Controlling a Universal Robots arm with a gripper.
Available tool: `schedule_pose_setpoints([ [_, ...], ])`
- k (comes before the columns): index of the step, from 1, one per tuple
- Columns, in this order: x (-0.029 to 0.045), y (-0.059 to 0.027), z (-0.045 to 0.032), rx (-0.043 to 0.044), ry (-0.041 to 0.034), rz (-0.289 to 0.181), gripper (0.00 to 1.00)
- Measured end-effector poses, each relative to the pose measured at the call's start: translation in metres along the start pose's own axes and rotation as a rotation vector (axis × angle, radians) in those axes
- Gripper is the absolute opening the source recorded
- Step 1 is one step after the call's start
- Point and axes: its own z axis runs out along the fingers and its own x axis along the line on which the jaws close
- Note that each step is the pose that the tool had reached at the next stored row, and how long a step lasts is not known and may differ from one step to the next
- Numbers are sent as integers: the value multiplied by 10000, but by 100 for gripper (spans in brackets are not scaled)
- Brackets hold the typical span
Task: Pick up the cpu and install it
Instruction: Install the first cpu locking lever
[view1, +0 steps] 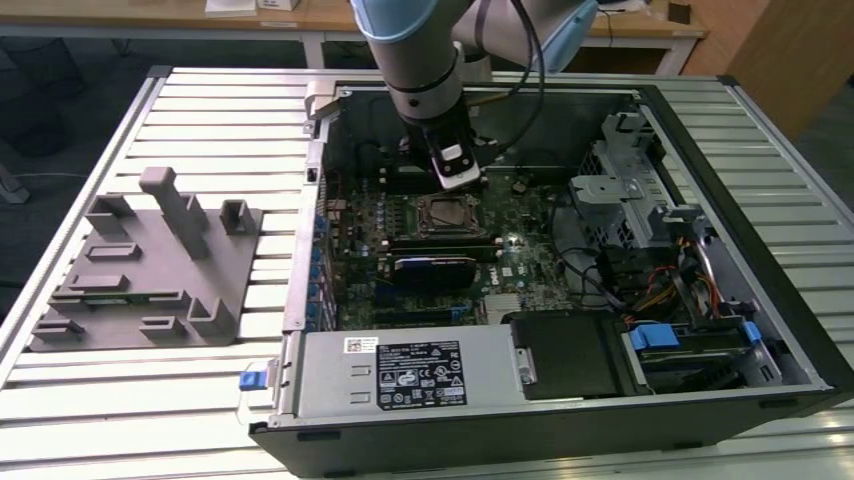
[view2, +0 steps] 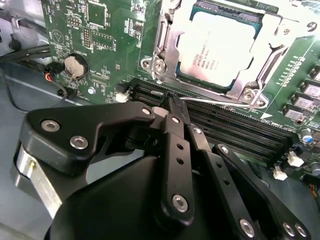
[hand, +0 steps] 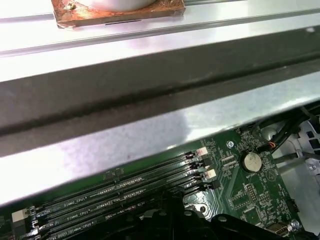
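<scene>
Memory slots (view2: 220, 125) lie between closed, empty gripper (view2: 171, 100) and socketed cpu (view2: 217, 47).

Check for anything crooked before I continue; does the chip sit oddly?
Nothing stands out. The cpu lies flat and square inside its metal socket frame, and the gripper hangs beside it over the memory slots.

Grey-and-pale-blue arm (view1: 414, 40) with a black cable; black claw (view2: 172, 102) linkages (silver screws throughout).

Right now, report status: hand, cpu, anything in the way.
Hand shut, empty, tips over the memory slots beside the socket. Cpu seated in the socket frame, inside the computer case. Nothing over the cpu.
</scene>
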Motion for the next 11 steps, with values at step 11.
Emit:
schedule_pose_setpoints([
  [11,130,-40,-5,-32,-84,-18,11],
])
